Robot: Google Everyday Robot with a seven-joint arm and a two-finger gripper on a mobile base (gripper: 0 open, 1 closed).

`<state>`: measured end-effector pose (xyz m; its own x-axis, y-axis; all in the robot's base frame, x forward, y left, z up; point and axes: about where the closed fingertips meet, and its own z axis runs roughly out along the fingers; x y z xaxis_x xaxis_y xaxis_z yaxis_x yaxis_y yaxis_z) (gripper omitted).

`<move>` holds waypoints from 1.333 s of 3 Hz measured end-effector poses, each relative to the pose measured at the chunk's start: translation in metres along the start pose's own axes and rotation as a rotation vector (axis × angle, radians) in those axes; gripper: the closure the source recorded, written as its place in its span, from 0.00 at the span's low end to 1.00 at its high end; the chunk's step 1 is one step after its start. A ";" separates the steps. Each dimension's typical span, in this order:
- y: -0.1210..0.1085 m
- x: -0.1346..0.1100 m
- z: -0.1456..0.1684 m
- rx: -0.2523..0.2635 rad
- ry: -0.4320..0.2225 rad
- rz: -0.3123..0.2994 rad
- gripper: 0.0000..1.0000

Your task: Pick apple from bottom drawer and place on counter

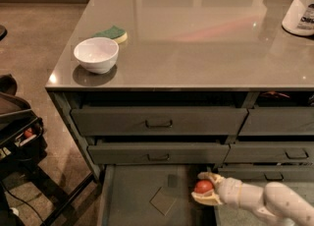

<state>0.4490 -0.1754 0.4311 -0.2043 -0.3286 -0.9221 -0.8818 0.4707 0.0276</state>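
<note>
The apple [203,187] is a small red-orange fruit held between the cream fingers of my gripper [206,189], low at the right side of the open bottom drawer [132,193]. The drawer is a dark grey-green tray with a diamond-turned tan patch [163,201] on its base. My white arm [267,201] reaches in from the lower right. The gripper is shut on the apple, just above the drawer base. The glossy grey-brown counter [196,28] spreads above the drawer fronts.
A white bowl [96,54] and a green-yellow sponge [114,34] sit on the counter's left part. A white container [300,9] stands at the far right. Closed drawer fronts [158,121] sit above the open drawer. A dark bag and stand [19,131] are at the left on the floor.
</note>
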 end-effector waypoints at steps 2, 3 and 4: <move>0.017 -0.163 -0.090 0.091 0.022 -0.247 1.00; 0.016 -0.184 -0.101 0.108 0.051 -0.294 1.00; 0.016 -0.183 -0.100 0.106 0.050 -0.292 1.00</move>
<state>0.4301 -0.1896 0.6392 0.0285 -0.5011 -0.8649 -0.8574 0.4326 -0.2789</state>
